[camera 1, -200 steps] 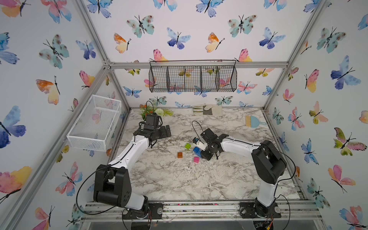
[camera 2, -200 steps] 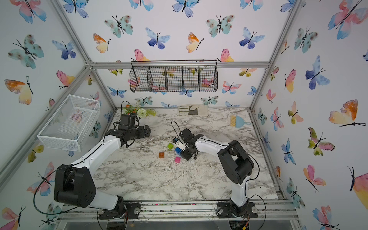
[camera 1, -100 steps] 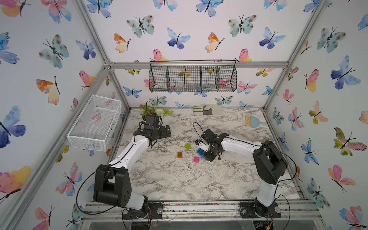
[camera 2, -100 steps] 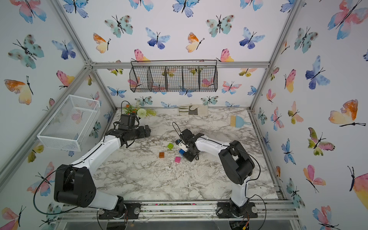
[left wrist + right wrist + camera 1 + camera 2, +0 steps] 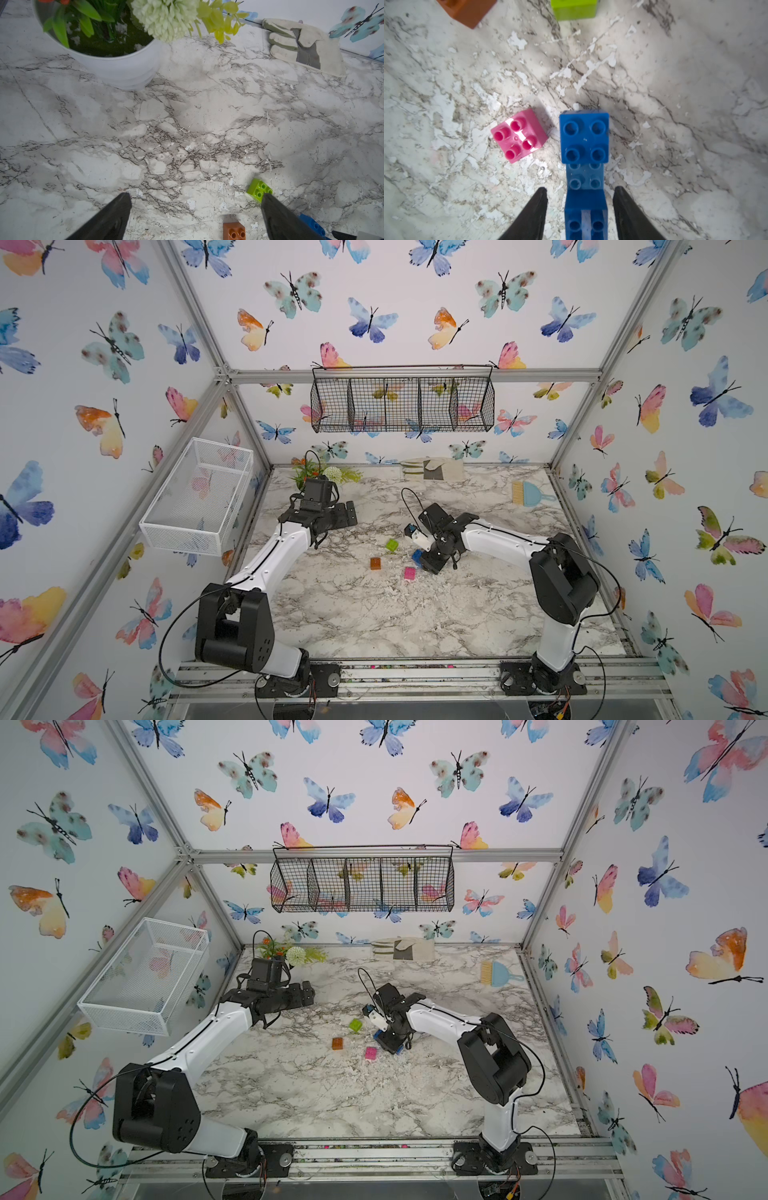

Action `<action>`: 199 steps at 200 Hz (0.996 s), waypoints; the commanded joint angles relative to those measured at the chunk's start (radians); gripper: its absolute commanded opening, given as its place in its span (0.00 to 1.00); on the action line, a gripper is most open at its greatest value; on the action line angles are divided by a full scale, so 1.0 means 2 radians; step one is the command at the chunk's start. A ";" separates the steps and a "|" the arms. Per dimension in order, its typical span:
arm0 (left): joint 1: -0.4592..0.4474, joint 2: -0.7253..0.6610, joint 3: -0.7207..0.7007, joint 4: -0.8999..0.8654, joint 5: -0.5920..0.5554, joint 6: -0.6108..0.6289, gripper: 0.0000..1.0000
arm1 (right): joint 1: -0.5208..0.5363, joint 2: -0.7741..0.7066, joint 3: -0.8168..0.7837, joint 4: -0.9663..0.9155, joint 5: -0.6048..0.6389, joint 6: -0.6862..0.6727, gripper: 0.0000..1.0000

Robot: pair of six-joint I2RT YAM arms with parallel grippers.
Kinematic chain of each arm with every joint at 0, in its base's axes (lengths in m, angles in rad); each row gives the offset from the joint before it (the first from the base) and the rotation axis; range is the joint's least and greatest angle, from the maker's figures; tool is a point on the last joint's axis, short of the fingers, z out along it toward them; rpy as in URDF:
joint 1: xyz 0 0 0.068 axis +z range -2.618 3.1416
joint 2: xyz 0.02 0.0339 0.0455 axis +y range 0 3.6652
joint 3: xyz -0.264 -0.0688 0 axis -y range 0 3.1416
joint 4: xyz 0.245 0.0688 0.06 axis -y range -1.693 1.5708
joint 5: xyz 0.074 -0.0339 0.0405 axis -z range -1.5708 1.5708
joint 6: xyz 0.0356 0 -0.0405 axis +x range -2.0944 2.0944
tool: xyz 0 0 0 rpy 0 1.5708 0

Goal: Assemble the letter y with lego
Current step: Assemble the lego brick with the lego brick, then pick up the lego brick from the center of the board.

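On the table (image 5: 374,614), a green brick (image 5: 391,545), an orange brick (image 5: 375,563) and a pink brick (image 5: 409,573) lie apart, blue bricks (image 5: 417,556) sit at the right jaws, and the left jaws hang well apart near the plant (image 5: 322,475).

Both top views: high at the front, looking steeply down over the whole bench (image 5: 374,614). Wrist views: close above the bench, looking past the left hand (image 5: 195,207) and right hand (image 5: 579,199); both show the green brick (image 5: 258,188).
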 commanded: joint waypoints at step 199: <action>0.000 -0.004 0.012 -0.001 -0.005 0.002 0.98 | -0.003 0.072 0.023 0.006 0.013 0.032 0.40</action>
